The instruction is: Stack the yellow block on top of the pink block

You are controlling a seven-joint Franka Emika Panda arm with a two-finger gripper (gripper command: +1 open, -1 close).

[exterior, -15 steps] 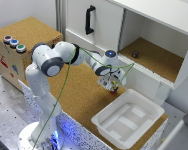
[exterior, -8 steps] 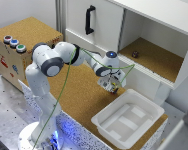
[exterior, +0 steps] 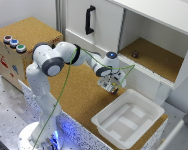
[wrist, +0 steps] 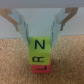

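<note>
In the wrist view the yellow block point(wrist: 40, 45) sits squarely on top of the pink block point(wrist: 40, 63), which rests on the cork surface. Both show black letters on their faces. My gripper point(wrist: 40, 38) reaches down around the yellow block, and its fingers point(wrist: 26, 31) touch the block's upper sides, shut on it. In the exterior view the gripper point(exterior: 112, 88) hangs low over the cork surface, just beyond the white tub's far corner. The blocks are just a small spot of colour at the fingertips there.
A white tub point(exterior: 110, 118) stands close beside the gripper at the cork board's end. Behind is a white cabinet with a black handle point(exterior: 89, 19) and an open compartment holding a small dark object point(exterior: 135, 53). A wooden box with round buttons point(exterior: 14, 44) stands at the exterior view's left.
</note>
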